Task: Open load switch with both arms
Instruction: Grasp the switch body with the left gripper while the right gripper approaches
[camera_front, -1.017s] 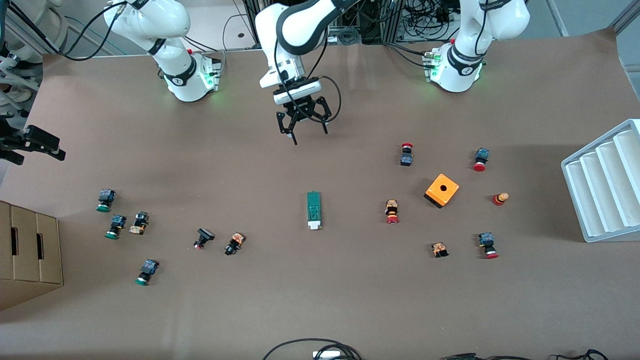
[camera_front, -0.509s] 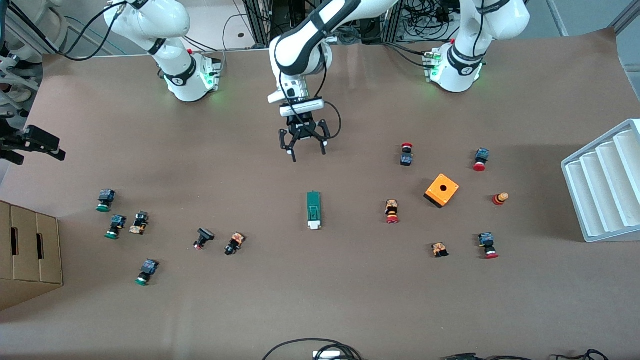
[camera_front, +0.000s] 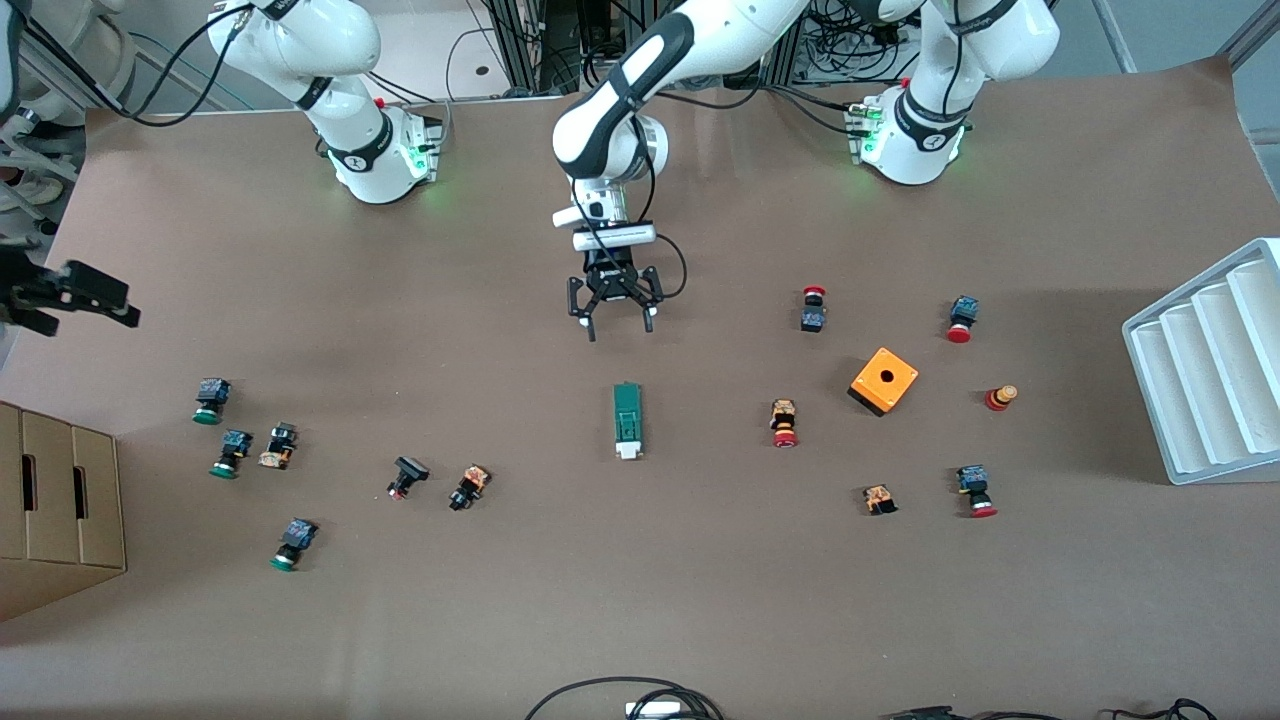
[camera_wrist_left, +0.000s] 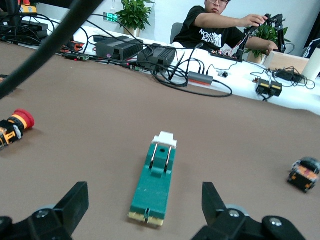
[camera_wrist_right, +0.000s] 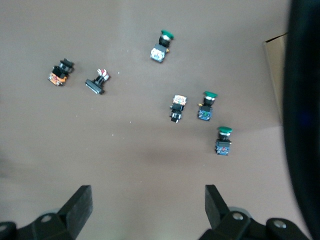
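While empty, left gripper wide open

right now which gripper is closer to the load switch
Left. The left gripper hangs open over the table just past the load switch's green end. The right gripper, open, is at the right arm's table edge.

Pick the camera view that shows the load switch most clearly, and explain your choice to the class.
The left wrist view: the load switch fills the middle of the picture, showing its green body, raised middle piece and white end. The front view shows it only as a small green bar on the table. The right wrist view does not show it.
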